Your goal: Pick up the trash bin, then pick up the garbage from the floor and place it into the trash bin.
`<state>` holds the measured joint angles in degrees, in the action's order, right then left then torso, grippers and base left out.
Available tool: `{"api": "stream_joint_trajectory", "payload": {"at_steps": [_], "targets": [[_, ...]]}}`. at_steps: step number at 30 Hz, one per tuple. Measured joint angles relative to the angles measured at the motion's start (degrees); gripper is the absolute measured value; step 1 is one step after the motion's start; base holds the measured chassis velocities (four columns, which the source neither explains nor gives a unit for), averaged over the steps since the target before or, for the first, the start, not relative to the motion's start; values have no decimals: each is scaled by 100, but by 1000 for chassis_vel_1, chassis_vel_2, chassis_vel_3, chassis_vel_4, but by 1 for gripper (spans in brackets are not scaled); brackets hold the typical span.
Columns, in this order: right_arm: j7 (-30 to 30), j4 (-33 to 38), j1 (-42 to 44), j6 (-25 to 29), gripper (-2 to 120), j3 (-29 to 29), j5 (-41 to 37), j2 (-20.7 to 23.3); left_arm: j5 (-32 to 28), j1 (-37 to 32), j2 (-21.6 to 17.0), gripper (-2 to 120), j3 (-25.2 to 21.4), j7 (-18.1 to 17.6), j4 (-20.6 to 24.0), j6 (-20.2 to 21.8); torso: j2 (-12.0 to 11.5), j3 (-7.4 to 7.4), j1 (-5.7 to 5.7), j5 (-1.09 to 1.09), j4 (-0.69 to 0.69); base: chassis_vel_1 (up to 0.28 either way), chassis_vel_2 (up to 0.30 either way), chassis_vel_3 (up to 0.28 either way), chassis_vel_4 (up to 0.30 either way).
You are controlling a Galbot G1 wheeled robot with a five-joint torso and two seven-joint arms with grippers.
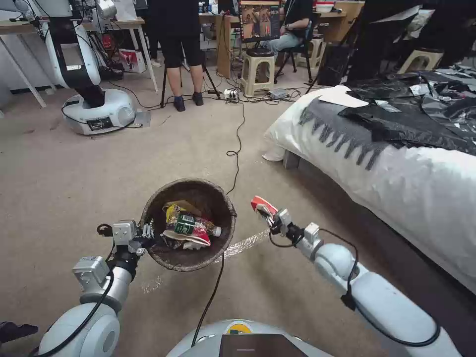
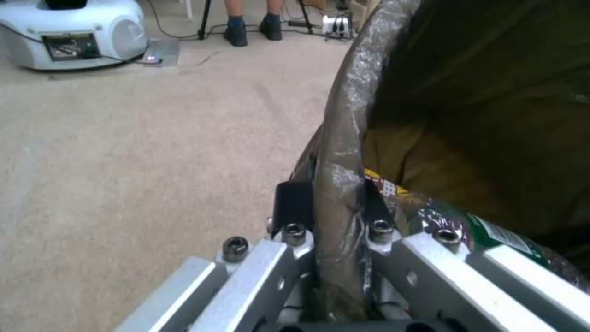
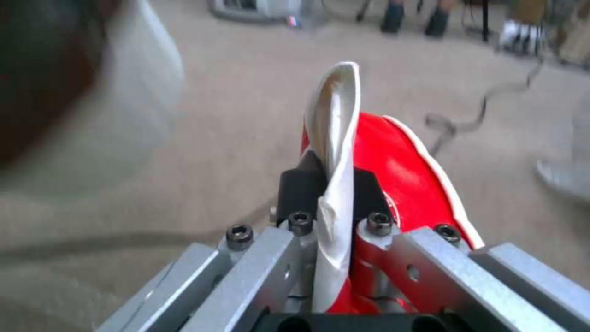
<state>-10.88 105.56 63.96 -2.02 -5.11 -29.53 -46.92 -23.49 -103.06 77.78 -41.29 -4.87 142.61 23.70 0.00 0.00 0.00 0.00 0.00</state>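
Beige carpet (image 1: 74,188), bed (image 1: 396,178) at right. Left gripper (image 2: 335,207) pinches trash bin (image 1: 188,223) rim, bin held off floor w/ green-labelled bottle (image 1: 191,225) & wrappers inside; label text unreadable. Right gripper (image 3: 332,184) clamps crushed red-and-white cup (image 3: 393,161) just beside bin.

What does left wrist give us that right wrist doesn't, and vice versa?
Left wrist alone: the left gripper shut on the bag-lined rim of the trash bin, with a green-labelled bottle inside the bin. Right wrist alone: the right gripper clamping a crushed red-and-white paper cup, and a black cable trailing over the floor. Both: beige carpet and a person's feet at the far edge.
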Motion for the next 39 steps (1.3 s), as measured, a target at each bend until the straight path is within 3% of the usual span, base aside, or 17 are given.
{"api": "stream_joint_trajectory", "payload": {"at_steps": [2, 11, 29, 39], "targets": [[-76, 532, -59, -203, 0, -152, -230, 194, 0, 0, 1, 0, 0, -2, 0, 1, 0, 0, 0, 0, -1, 0, 0, 0, 0], [-227, 1414, -785, -646, 0, -109, -873, 452, 1, 12, 11, 0, 2, -5, -30, 24, 0, 0, 0, 0, 0, 0, 0, 0, 0], [-796, 1806, -2228, -1175, 0, 661, -1478, 427, 30, 15, 25, 0, 53, -1, -64, 49, 0, 0, 0, 0, -1, 0, 0, 0, 0], [-950, 1653, -3109, -1247, 0, 1816, -1457, 223, 62, 21, 25, 0, 69, 18, -73, 122, 0, 0, 0, 0, 1, 0, 0, 0, 0]]}}
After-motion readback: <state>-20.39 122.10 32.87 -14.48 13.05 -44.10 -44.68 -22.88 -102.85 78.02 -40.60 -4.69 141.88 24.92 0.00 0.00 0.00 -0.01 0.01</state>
